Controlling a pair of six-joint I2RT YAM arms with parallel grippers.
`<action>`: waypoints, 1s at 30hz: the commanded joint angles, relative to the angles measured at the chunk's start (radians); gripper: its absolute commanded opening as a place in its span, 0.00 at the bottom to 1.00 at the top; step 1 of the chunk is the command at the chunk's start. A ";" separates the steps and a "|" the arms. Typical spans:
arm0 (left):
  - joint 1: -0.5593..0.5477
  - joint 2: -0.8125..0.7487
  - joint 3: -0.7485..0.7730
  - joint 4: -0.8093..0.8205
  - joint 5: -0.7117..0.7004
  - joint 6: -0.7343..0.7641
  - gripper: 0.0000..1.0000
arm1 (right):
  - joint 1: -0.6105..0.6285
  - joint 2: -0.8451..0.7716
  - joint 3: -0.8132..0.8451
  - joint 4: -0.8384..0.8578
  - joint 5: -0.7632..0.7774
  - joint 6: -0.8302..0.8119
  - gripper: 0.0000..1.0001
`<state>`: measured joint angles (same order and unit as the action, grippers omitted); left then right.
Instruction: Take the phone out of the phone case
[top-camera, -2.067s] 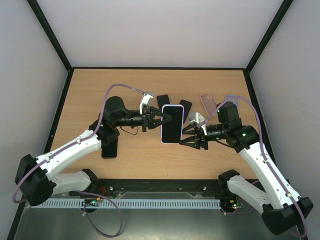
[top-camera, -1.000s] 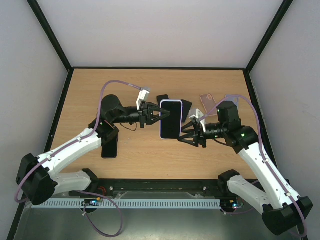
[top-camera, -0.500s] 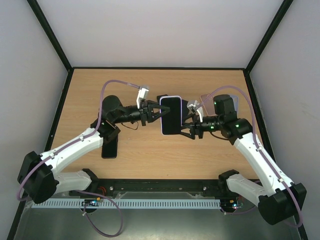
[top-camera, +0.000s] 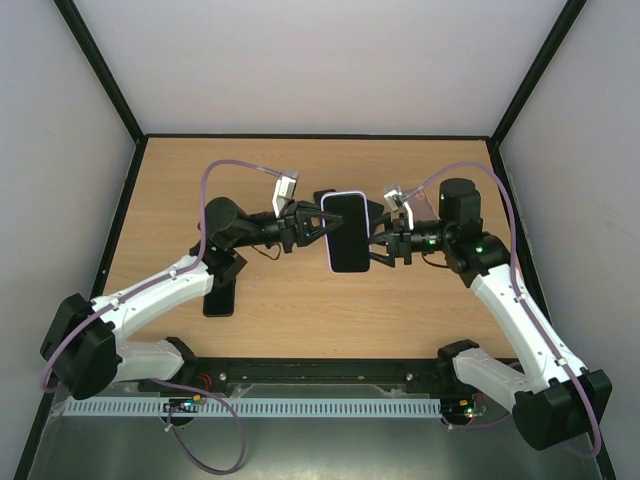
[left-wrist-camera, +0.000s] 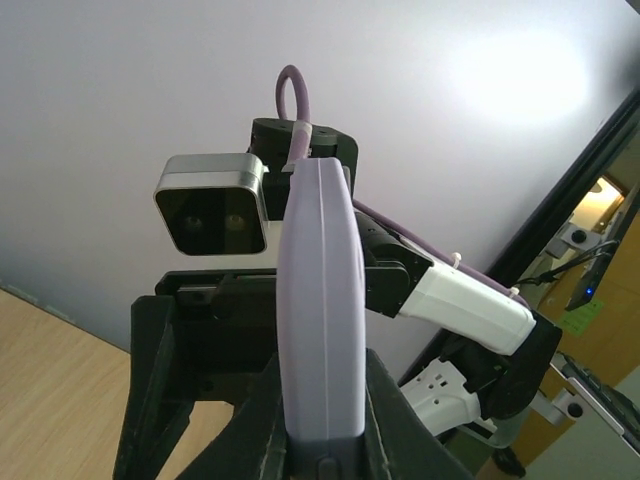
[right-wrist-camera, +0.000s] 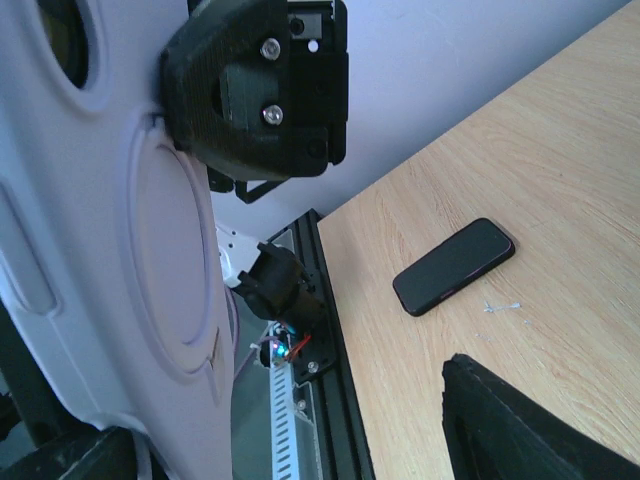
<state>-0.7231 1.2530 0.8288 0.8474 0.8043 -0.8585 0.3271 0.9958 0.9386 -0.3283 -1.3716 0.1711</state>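
Overhead, 2 wrist close-ups sharing case (left-wrist-camera: 320, 310)

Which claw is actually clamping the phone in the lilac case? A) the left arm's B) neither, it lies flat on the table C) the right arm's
A: the left gripper is pinched tight on the edge of the lilac phone case, while the right gripper has its jaws apart beside it.

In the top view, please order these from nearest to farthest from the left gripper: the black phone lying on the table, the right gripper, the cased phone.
1. Cased phone: held between the jaws of the left gripper, at centre.
2. Right gripper: just across the phone, at its right edge.
3. Black phone: lying flat well off to the near left.
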 joint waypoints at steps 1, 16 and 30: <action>-0.033 0.071 -0.036 -0.151 0.058 0.013 0.03 | 0.006 -0.035 0.094 0.207 -0.048 0.117 0.58; 0.079 0.133 -0.018 -0.288 -0.259 0.046 0.43 | 0.004 -0.089 -0.118 -0.011 0.255 0.158 0.02; -0.162 -0.002 -0.109 -0.568 -0.908 0.346 0.63 | 0.000 0.017 -0.207 -0.284 0.672 0.297 0.02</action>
<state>-0.7567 1.2797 0.7483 0.3710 0.1844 -0.6666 0.3229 0.9962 0.7078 -0.5125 -0.8371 0.4271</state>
